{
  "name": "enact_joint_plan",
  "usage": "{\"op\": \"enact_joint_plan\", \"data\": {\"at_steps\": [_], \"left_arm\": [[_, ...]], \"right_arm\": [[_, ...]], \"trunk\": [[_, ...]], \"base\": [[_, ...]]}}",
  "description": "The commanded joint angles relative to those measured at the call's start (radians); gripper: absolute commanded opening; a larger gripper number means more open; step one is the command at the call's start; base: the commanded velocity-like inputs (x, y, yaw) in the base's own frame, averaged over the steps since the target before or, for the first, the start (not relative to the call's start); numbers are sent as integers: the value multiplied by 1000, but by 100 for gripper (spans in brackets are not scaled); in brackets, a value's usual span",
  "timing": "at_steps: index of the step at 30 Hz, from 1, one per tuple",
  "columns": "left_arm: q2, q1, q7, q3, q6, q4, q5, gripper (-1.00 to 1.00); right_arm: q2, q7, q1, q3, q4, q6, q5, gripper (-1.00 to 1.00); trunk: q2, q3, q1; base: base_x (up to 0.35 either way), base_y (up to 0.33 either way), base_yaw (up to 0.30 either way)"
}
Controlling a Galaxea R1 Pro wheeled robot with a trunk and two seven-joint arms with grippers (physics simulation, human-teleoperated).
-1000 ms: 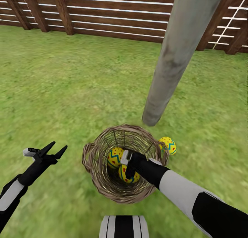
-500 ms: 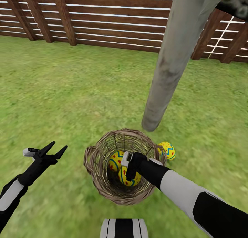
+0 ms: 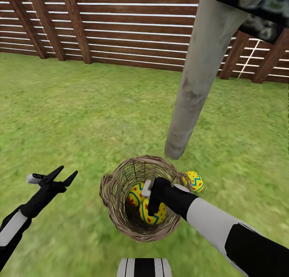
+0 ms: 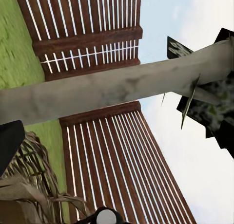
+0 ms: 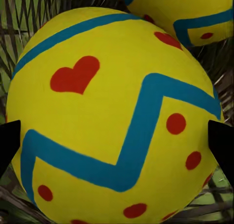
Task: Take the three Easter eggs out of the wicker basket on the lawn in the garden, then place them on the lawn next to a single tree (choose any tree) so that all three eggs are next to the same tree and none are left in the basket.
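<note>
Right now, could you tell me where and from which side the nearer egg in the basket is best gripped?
Grip the nearer egg across its widest middle, coming from above through the basket's open top, since the woven wall blocks the sides. The right end effector is already down there, its fingertips flanking the egg's broad middle in the wrist view, clear of the second egg beside it.

Brown slatted wooden fence (image 3: 120, 24) behind blurry green grass, apparently under pale sky (image 4: 195, 156).
</note>
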Motion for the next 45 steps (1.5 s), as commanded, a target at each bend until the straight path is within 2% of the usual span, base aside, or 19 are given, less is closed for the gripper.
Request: {"op": "enact_joint_plan", "data": {"at_steps": [1,3,5,11,13,14,15,16,18,22,25,28,30,31,37,40,41,43,45], "left_arm": [[0,0,0,-1,8,0,5,100],[0,0,1,-1,8,0,5,100],[0,0,0,0,8,0,5,100],[-1,0,1,-1,8,0,5,100],[-1,0,1,-1,8,0,5,100],[-1,0,1,-1,8,0,5,100],[-1,0,1,-1,7,0,5,100],[-1,0,1,-1,7,0,5,100],[-1,0,2,-1,7,0,4,100],[-1,0,2,-1,7,0,4,100],[-1,0,2,-1,7,0,3,100],[-1,0,2,-1,7,0,3,100],[-1,0,2,-1,7,0,3,100],[-1,0,2,-1,7,0,3,100],[-1,0,2,-1,7,0,3,100],[-1,0,3,-1,7,0,-2,100],[-1,0,4,-1,6,0,-5,100],[-1,0,7,-2,4,0,-7,100],[-5,0,11,-4,3,-2,-8,100]], "right_arm": [[0,9,-1,1,-9,3,10,-100],[-4,42,-1,1,-74,42,10,-100],[-31,98,-1,0,-166,57,10,-100],[-47,150,-1,-10,-194,60,10,-100],[-86,164,-1,-13,-268,77,6,-100],[-121,190,-1,-16,-336,105,2,-100],[-179,244,-1,-32,-447,126,-3,-100],[-225,274,0,-87,-525,132,-5,-100],[-259,333,1,-147,-559,134,-5,-100],[-274,396,1,-191,-569,133,-6,-100],[-303,624,1,-309,-575,127,-5,-100],[-331,693,1,-402,-618,123,-8,-100],[-334,790,2,-455,-624,122,-12,-100],[-334,829,2,-505,-625,120,-13,-100],[-331,848,13,-659,-626,117,-15,-100],[-330,848,50,-692,-623,118,-17,-100],[-329,848,70,-745,-621,118,-18,-100],[-324,848,129,-901,-615,118,-18,-100],[-324,848,190,-990,-613,118,-19,-100]], "trunk": [[0,3,-1],[0,11,-1],[1,19,-2],[2,42,-5],[3,50,-6],[3,54,-6],[3,57,-7],[4,61,-7],[4,69,-8],[5,84,-10],[6,96,-11],[6,108,-13],[7,115,-14],[7,119,-14],[8,142,-17],[9,154,-18],[9,158,-19],[10,166,-19],[10,173,-20]], "base": [[0,0,0],[0,0,0],[0,0,0],[0,0,0],[0,0,0],[0,0,0],[0,0,0],[0,0,0],[0,0,0],[0,0,0],[0,0,0],[0,0,0],[0,0,0],[0,0,0],[0,0,0],[0,0,0],[0,0,0],[0,0,0],[0,0,0]]}}
